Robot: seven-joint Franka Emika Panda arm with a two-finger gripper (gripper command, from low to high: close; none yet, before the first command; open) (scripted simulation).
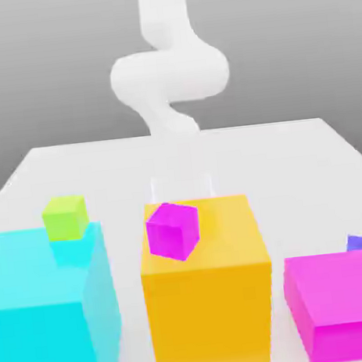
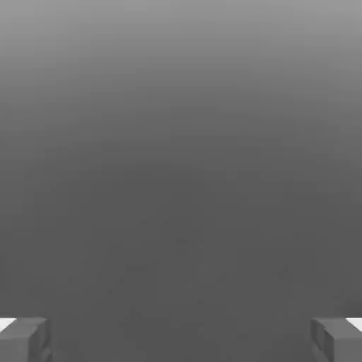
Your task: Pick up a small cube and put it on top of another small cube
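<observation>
Since my gripper [image 2: 181, 339] hangs with fingers spread wide on nothing, no pick is made yet: the indigo cube [image 1: 360, 242] sits far right behind the magenta block [image 1: 342, 301], bare on top, and I can't spot the small cyan cube, so everything's left.

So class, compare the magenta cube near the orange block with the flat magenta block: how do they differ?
The small magenta cube is far smaller than the flat magenta block. The cube sits tilted, corner-on, on top of the orange block; the flat block lies level on the table. Both share one magenta colour.
</observation>
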